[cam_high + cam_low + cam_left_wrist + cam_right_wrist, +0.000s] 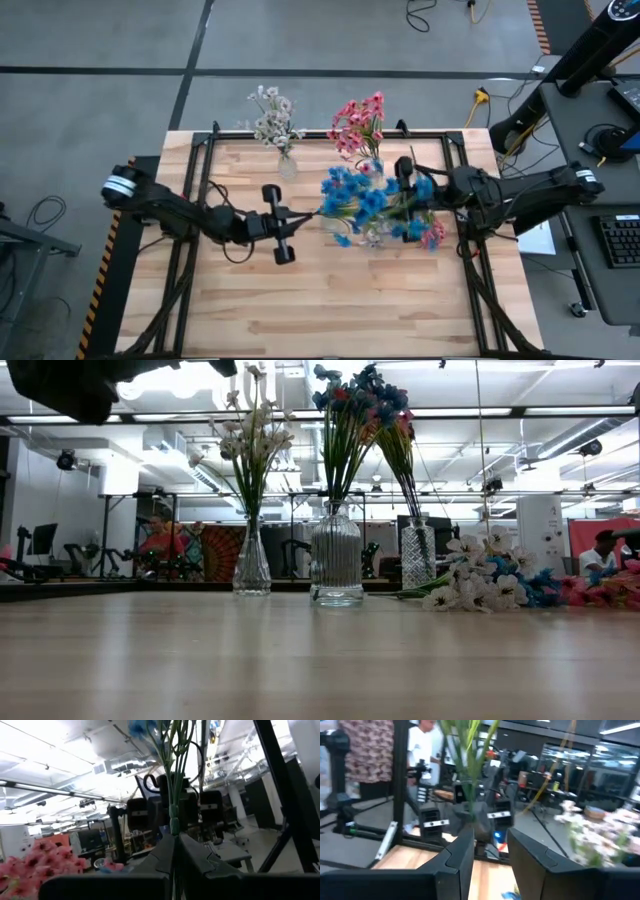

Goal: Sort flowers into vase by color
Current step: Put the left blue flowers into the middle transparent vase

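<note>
While left gripper (pixel 300 215) pinches blue flowers (pixel 355 195).

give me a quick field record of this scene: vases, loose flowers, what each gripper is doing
white vase: white flowers in a glass vase at the table's far edge
pink vase: pink flowers in a vase beside it
blue vase: blue flowers in the middle vase
loose pile: white, blue and pink sprays lying on the table
left gripper: shut on green stems of a blue spray
right gripper: beside the blue flowers, fingers apart, hold unclear
</note>
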Tool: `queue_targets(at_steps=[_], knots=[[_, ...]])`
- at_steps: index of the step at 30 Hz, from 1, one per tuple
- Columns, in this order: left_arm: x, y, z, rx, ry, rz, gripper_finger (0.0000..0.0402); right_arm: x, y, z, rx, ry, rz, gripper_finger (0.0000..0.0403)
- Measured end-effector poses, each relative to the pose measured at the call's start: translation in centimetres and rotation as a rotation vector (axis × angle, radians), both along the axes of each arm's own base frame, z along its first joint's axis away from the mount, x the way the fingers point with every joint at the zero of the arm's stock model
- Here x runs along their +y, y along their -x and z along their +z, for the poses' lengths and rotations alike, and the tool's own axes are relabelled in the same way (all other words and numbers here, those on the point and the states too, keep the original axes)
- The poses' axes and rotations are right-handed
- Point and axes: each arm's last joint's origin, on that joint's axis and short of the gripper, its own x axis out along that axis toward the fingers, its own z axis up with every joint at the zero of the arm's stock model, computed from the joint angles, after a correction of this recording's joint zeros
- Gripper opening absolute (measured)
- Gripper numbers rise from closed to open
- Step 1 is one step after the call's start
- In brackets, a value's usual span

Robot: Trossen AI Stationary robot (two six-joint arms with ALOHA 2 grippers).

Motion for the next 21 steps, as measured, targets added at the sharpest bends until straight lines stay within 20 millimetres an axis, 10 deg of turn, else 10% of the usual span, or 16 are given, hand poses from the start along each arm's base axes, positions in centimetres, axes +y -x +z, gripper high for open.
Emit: queue_targets(at_steps=[21], knots=[[-1.9, -5.6, -1.3, 0.023, -0.026, 0.148, 0.0, 0.7, -4.0, -1.6, -0.076, -0.068, 0.01, 0.0246]])
